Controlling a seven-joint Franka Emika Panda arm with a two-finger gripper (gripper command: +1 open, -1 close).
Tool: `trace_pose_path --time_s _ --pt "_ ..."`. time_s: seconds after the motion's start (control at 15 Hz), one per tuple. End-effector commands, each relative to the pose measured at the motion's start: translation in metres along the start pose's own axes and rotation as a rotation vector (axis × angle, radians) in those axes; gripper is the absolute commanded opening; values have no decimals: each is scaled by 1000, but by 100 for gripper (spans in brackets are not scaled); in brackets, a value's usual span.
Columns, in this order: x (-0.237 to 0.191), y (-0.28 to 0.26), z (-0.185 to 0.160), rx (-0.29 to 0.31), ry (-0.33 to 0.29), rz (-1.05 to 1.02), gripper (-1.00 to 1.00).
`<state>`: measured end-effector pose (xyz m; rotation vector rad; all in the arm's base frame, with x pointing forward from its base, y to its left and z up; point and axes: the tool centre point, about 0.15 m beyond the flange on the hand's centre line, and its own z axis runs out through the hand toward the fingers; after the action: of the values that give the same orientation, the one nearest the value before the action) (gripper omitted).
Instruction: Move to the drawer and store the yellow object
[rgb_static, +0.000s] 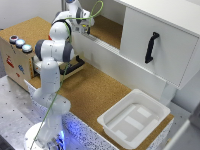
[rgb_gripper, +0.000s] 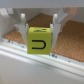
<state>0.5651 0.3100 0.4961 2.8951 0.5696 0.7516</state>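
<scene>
In the wrist view, the yellow object (rgb_gripper: 40, 42) is a small yellow cube with a black U-shaped mark. My gripper (rgb_gripper: 40, 30) is shut on it, one finger on each side, and holds it just above a cork shelf floor (rgb_gripper: 67, 42) behind a white ledge. The exterior view shows my gripper (rgb_static: 85, 26) high at the back, inside the open white cabinet; the cube itself can only just be made out there. The drawer (rgb_static: 75, 67), light wood with a black bar handle, stands pulled out of the wooden box (rgb_static: 15, 57) on the exterior view's left, well below the gripper and partly hidden by the arm.
Round coloured buttons (rgb_static: 20, 43) top the wooden box. A large white cabinet door with a black handle (rgb_static: 151, 47) stands at the exterior view's right. A white plastic tub (rgb_static: 135, 117) sits on the cork tabletop (rgb_static: 95, 92) near the front right corner.
</scene>
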Motion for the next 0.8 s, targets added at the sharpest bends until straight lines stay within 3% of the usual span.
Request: trace_pose_path --time_s 0.0,0.2,0.4,0.53,0.73 --pt "-94 -22 -45 25 22 -95 -100" --pt "-124 -29 -50 99 -49 -172 -100" --pt "-159 -44 -43 181 -176 -407 -100" --pt "-190 -41 -42 278 -215 -545 -100" --pt "-227 -40 -46 393 -214 -742 -100"
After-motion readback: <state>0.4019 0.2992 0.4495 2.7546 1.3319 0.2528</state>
